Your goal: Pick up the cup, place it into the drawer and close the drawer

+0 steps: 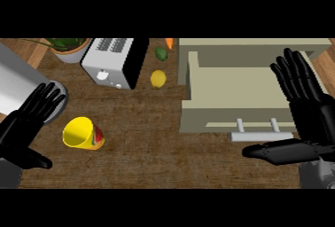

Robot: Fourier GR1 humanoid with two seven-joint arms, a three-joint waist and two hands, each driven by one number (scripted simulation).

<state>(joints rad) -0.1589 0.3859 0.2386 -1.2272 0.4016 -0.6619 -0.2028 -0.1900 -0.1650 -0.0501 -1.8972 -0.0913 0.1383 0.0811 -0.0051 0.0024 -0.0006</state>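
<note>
No step is complete: the yellow cup (83,133) stands upright on the counter (163,155) beside the open-fingered left hand (26,126), ungrasped, while the drawer (229,84) stands open by the flat, empty right hand (304,102).

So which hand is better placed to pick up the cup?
Left. The left hand is open right beside the cup; the right hand is across the counter, over the open drawer.
</note>
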